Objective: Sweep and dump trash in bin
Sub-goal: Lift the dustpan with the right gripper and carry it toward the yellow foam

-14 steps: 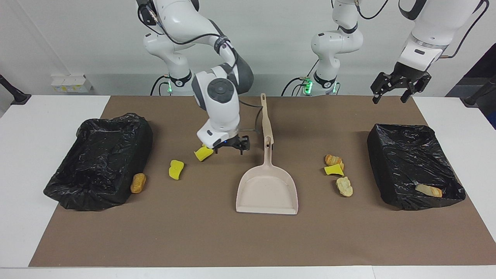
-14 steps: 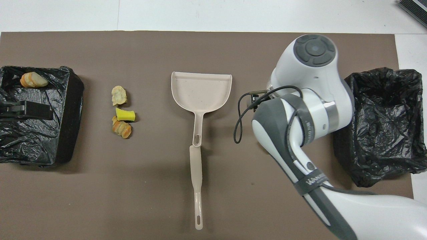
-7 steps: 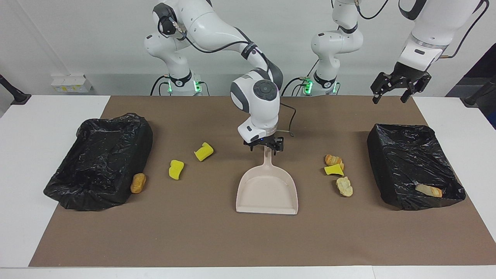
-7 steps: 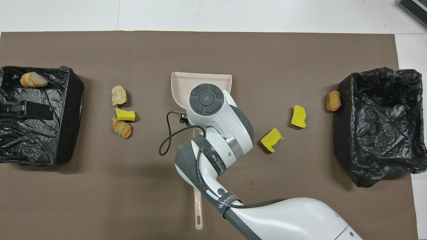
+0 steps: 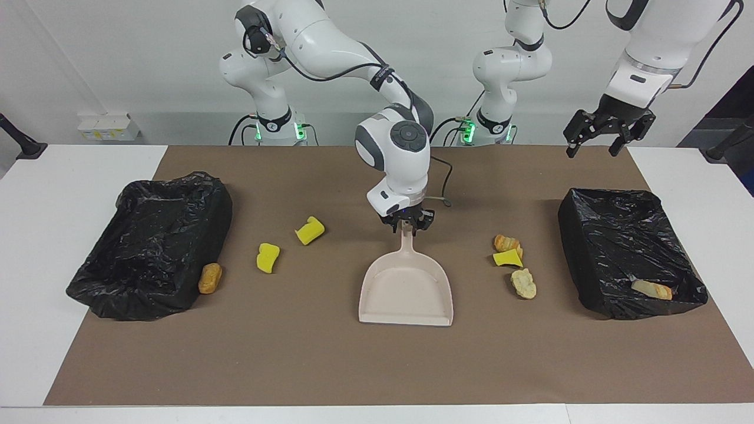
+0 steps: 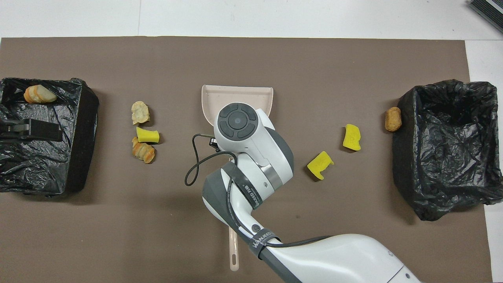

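Observation:
The beige dustpan (image 5: 406,288) lies mid-table, mouth away from the robots; it also shows in the overhead view (image 6: 235,94). My right gripper (image 5: 407,227) is low at the dustpan's handle, which runs between its fingers. Two yellow sponge chunks (image 5: 309,230) (image 5: 268,258) and a brown lump (image 5: 210,278) lie toward the right arm's end. A bread lump (image 5: 506,242), a yellow chunk (image 5: 508,258) and a pale lump (image 5: 523,283) lie toward the left arm's end. My left gripper (image 5: 609,132) waits open, high over the table's edge by that end's bin.
Two black-lined bins stand at the table's ends, one (image 5: 200,235) at the right arm's end, one (image 5: 580,259) at the left arm's end holding a bread lump (image 5: 651,289). The beige brush handle (image 6: 233,251) sticks out from under my right arm toward the robots.
My right arm swung from over the yellow sponge chunks to the dustpan's handle and settled lower on it. The trash and the left arm have not moved.

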`<state>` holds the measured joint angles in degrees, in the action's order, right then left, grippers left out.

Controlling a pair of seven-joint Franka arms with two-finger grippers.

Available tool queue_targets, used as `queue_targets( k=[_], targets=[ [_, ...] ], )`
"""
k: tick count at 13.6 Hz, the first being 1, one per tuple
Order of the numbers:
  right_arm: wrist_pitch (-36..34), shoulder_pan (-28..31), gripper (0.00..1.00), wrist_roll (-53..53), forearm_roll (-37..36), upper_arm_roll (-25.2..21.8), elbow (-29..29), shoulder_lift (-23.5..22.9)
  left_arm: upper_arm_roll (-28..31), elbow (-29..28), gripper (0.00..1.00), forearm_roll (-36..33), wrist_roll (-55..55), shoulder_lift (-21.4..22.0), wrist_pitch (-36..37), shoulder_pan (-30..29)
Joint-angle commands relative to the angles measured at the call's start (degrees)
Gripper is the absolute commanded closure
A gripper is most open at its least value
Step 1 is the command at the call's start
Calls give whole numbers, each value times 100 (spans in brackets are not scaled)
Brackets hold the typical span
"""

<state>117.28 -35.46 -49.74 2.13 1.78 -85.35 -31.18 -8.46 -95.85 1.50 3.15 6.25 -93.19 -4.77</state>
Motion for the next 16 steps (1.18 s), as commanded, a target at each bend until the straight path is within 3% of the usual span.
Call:
queue_targets(
  k=[1, 5, 6, 7, 8, 9, 10, 13, 16],
  targets=[
    [-12, 22, 63, 96, 77, -2, -25, -29, 11, -83, 0, 25, 28, 87, 3, -7],
    [5, 57, 63, 114, 77, 7, -95, -11, 11, -83, 0, 34, 27, 87, 3, -7],
    [5, 57, 48, 123, 94, 7, -113, -2, 11, -83, 0, 25, 27, 78, 3, -7],
    [5, 74, 40, 123, 103, 7, -113, -2, 11, -83, 0, 25, 27, 87, 3, -7],
    [14, 83, 57, 149, 103, 7, -139, 6, 11, -83, 0, 25, 27, 87, 3, -7],
    [14, 83, 87, 236, 103, 7, -183, 24, 11, -83, 0, 25, 36, 87, 3, -7],
    [-29, 83, 100, 350, 77, -2, -175, 24, 11, -83, 0, 25, 28, 87, 3, -7],
    [-74, 92, 100, 746, 51, -11, -131, 59, 11, -83, 0, 25, 28, 87, 3, -7],
    [-275, 267, 100, 1140, 77, -55, -131, 375, 11, -83, 0, 25, 28, 87, 3, -7]
  ],
)
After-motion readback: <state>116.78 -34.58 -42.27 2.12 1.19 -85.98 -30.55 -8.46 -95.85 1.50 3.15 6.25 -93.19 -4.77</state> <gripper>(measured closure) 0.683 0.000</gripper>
